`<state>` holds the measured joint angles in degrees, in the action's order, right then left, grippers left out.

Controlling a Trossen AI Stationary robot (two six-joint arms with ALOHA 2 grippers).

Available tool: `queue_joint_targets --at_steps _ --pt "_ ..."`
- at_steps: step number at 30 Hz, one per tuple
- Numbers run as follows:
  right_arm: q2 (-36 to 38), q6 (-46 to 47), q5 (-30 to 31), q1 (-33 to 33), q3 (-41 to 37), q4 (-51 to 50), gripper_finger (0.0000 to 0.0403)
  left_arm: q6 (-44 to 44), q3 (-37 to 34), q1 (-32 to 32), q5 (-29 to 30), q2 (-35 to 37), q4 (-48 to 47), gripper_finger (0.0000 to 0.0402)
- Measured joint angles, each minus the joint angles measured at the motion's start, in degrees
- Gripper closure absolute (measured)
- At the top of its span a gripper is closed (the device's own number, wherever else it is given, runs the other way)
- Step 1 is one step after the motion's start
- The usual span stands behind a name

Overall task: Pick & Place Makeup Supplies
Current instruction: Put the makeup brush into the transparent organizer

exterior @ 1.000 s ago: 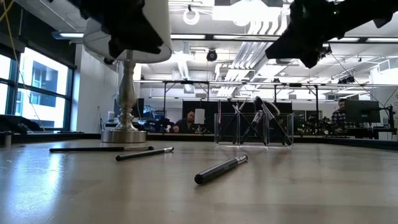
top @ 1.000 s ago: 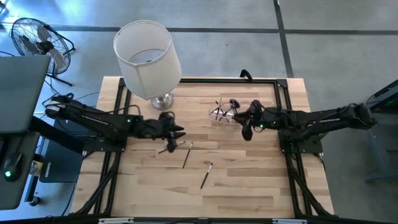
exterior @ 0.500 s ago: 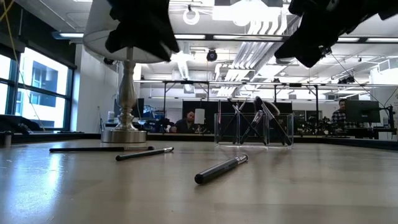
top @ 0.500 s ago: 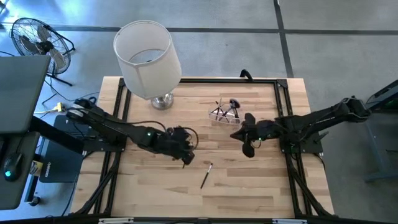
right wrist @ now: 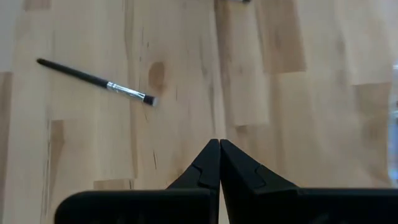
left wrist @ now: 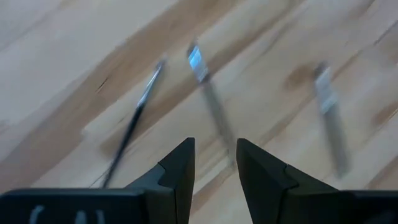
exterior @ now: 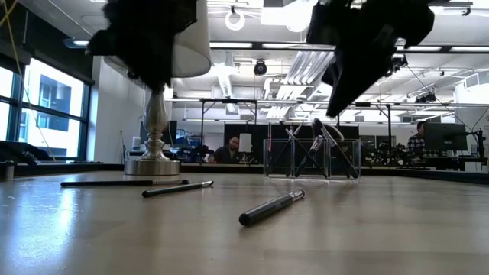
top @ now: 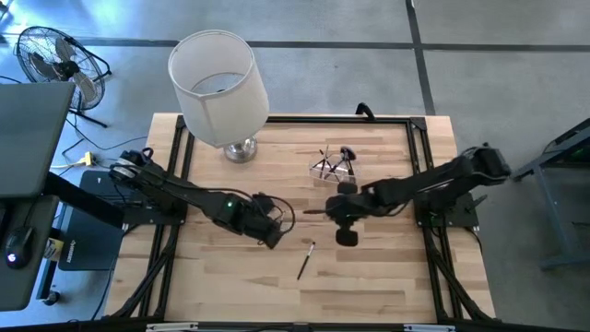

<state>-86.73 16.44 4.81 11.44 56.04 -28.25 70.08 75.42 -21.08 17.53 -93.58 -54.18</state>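
Three thin dark makeup brushes lie flat on the wooden table in the low view: two at the left (exterior: 122,182) (exterior: 177,188) and one nearer (exterior: 271,208). The nearer one lies alone (top: 306,260), ahead of my right gripper (right wrist: 99,81). My left gripper (left wrist: 214,146) hangs open above the other brushes (left wrist: 211,106), fingers pointing down, touching none. My right gripper (right wrist: 219,144) is shut with nothing in it, above bare wood at the table's middle (top: 318,212). A clear cup (top: 332,168) at the far side holds several brushes.
A lamp with a white shade (top: 219,88) stands at the far left of the table, its metal base (exterior: 153,164) behind the brushes. A black rail (top: 295,118) frames the table. Bare wood stretches along the near side. A fan (top: 55,60) stands on the floor off the left.
My left gripper has swung toward the table's middle and tipped downward, and now covers the two brushes that showed beside it. My right gripper has left the cup and gone toward the left and near side, sinking a little. The brushes have stayed put.
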Motion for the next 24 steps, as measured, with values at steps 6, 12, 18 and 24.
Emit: queue_joint_targets --at_steps 6,12,18,24 --pt "-6.02 -0.69 -3.06 -0.07 0.51 8.78 0.0402 -6.14 -0.07 -0.86 -2.08 -0.02 -6.18 0.0287" --pt "-10.23 -0.16 -5.70 -0.29 0.53 23.40 0.0402 -8.61 -2.40 -3.77 1.23 2.36 -6.02 0.0287" --pt "-14.72 1.74 -4.04 -1.87 0.55 32.44 0.0402 -9.46 -16.21 -4.90 -2.20 9.13 7.55 0.0287" --pt "-19.65 2.97 0.58 -3.09 0.56 41.54 0.0403 -8.42 -28.85 -4.76 -3.51 15.66 23.24 0.0287"
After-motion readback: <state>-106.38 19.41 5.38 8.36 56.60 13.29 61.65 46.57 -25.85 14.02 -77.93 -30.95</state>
